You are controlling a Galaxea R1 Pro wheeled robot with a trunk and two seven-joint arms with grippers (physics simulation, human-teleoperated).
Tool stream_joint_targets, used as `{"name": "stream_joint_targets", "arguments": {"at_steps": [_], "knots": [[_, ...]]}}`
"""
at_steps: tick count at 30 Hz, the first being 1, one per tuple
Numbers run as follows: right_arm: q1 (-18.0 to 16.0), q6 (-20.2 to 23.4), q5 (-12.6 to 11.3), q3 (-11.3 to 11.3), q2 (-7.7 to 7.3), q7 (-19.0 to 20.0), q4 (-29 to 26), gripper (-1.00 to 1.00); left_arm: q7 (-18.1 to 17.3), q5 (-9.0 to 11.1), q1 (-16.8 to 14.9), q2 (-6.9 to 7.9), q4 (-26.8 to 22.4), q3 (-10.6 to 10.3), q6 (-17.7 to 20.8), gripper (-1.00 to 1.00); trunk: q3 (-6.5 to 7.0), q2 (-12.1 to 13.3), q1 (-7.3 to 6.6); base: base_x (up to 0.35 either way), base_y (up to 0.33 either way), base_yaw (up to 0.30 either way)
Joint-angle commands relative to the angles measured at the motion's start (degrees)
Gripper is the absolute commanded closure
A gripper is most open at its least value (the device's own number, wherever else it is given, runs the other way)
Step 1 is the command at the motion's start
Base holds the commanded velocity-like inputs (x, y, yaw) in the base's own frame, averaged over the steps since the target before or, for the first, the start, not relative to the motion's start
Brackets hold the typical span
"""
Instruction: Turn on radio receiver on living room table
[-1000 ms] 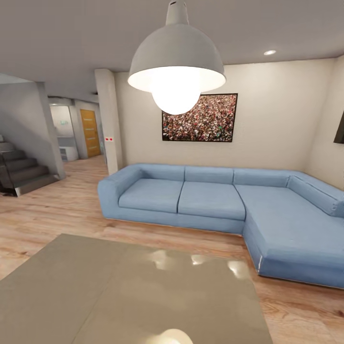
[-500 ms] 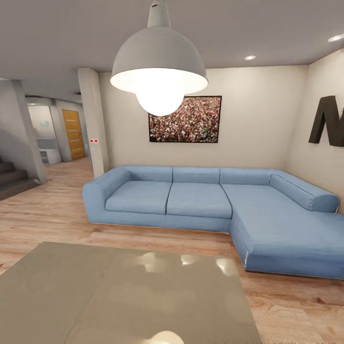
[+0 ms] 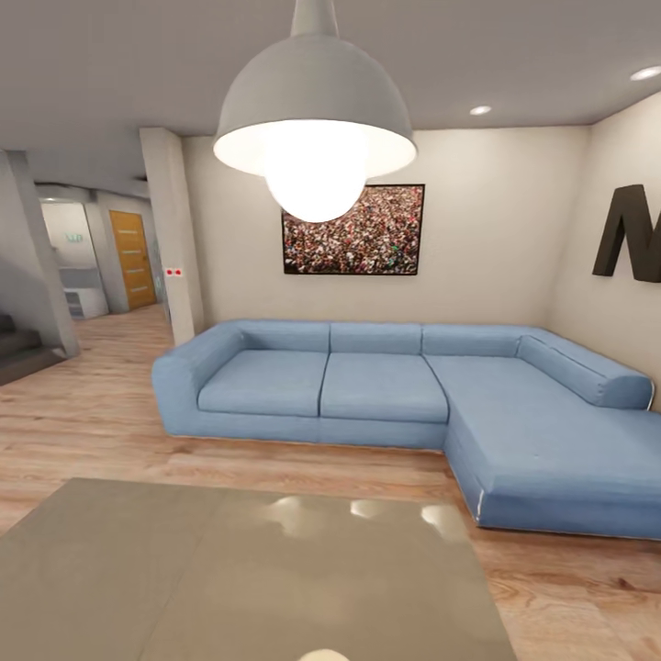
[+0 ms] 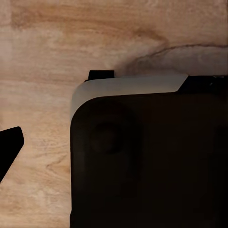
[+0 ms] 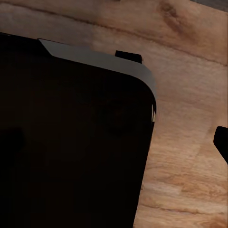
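Head view: living room, light wood plank floor [image 3: 83,413], beige walls. Grey glossy table [image 3: 184,569] at the near bottom, near edge cut off by the frame, a seam splitting its top into two panels, long side running roughly across the view; lamp glare on it. On the visible tabletop there is only that glare, no red radio among it. Blue L-shaped sofa [image 3: 386,386] behind the table, its chaise on the right cut by the frame edge. Grey dome pendant lamp [image 3: 314,110] hangs up front and covers part of the crowd picture [image 3: 367,229]. Dark wall letter [image 3: 633,234] at right, cropped. Orange door [image 3: 131,259] down the hallway at left; stair steps [image 3: 18,344] barely in frame.

Versus half a second ago the whole picture shifted (camera move, not the things): sofa and table sit slightly lower, less of the stairs shows.

Left wrist view: dark rounded robot body part [image 4: 147,156] with a pale rim over wood floor [image 4: 42,57]; a black tip at the edge, possibly a finger, too cropped, so the pincer's opening can't be told.

Right wrist view: same kind of dark body panel [image 5: 71,137], wood floor [image 5: 190,156], a black sliver at the edge; pincer state unreadable.
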Motion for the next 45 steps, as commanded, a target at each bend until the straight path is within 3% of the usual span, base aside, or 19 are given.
{"name": "stream_joint_targets", "arguments": {"at_steps": [1,31,45], "knots": [[0.0,0.0,0.0,0.0,-0.01,0.0,0.0,-1.0,0.0,0.0,0.0,0.0,0.0,0.0,0.0,-1.0,0.0,0.0,0.0,0.082,0.074,-0.001],[0.0,0.0,0.0,0.1,-0.21,0.0,0.0,-1.0,0.5,0.3,0.0,0.01,0.0,0.4,-0.2,-1.0,-0.01,0.0,0.0,0.004,0.004,-0.046],[0.0,-0.1,0.1,0.3,-0.31,0.0,0.0,-1.0,0.5,0.3,0.0,-0.18,0.0,0.7,-0.1,-1.0,-1.08,0.0,0.0,0.0,0.0,0.0]]}}
